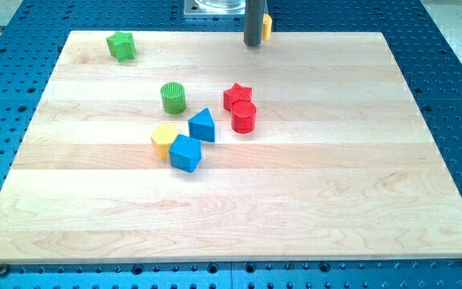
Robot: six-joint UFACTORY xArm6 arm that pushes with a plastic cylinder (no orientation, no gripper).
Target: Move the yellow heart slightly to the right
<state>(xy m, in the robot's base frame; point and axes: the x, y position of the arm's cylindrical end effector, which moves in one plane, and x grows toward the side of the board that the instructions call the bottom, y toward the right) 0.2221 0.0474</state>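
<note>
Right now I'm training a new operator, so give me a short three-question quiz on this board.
1. True or false: my tip touches the green cylinder.
2. Which block sits partly hidden behind the rod at the view's top? A) yellow heart B) green star C) red star
3. What colour is the block touching the blue cube on its left?

Key: 1 false; 2 A; 3 yellow.
</note>
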